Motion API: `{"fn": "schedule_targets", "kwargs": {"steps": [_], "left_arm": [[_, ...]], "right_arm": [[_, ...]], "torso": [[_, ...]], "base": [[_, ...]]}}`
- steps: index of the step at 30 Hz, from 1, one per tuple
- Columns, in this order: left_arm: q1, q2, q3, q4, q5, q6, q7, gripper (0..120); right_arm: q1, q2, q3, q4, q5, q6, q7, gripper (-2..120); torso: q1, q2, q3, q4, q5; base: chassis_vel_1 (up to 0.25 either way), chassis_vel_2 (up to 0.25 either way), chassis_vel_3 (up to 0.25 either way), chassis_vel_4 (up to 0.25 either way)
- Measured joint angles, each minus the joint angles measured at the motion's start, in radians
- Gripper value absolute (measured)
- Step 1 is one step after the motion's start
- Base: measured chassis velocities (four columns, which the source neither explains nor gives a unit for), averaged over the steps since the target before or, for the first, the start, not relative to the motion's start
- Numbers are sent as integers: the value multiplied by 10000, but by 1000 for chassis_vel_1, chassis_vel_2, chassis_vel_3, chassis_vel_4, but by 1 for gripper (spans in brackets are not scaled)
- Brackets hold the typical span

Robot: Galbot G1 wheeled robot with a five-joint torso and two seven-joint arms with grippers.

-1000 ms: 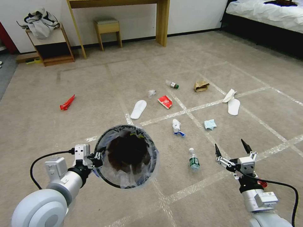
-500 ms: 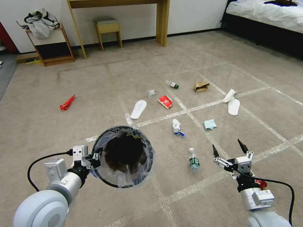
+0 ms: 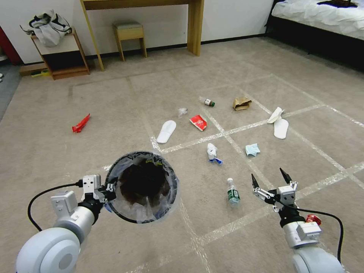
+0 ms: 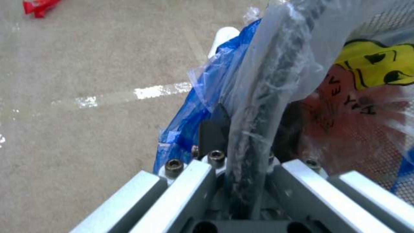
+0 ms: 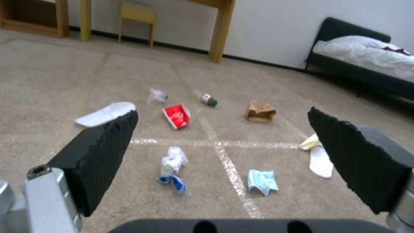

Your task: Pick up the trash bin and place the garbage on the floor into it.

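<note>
Head view is giving you the count: two clear plastic bottles, one green-labelled (image 3: 232, 192) near your right gripper and pointing its cap away from you, one smaller (image 3: 207, 101) lying crosswise farther out; three red wrappers, a crumpled strip (image 3: 80, 123) far left, a flat pack (image 3: 198, 122) mid-floor and a crumpled one by your right arm; two flat white slippers, one (image 3: 166, 131) angling toward the left, one (image 3: 281, 128) pointing straight away beside a folded white scrap (image 3: 275, 115). One crumpled brown paper bag (image 3: 241, 102), one creased blue face mask (image 3: 251, 149), one wad of tissue with blue trim (image 3: 212, 153) and one clear crinkled scrap (image 3: 182, 111) are lying on the beige short-pile carpet (image 3: 113, 106) with its pale tape grid. Your left gripper (image 3: 109, 188) is clamping the rim of the small round black mesh bin (image 3: 142, 186), lined with clear film, blue-edged, mouth facing up, held above the carpet. Your right gripper (image 3: 268, 178) is hovering with its black ribbed fingers (image 5: 103, 152) spread wide, empty.
</note>
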Motion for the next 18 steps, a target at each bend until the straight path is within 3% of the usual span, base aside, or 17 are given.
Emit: {"fn": "schedule_targets", "kwargs": {"steps": [7, 18], "left_arm": [[-110, 86, 54, 180, -40, -66, 74, 0], [-318, 176, 331, 397, -62, -99, 87, 0]], "right_arm": [[-45, 67, 43, -104, -5, -32, -69, 100], [129, -167, 470, -415, 140, 53, 89, 100]], "torso": [[-1, 1, -1, 0, 0], [6, -1, 5, 0, 7]], "base": [[-59, 60, 73, -59], [-182, 189, 176, -174]]}}
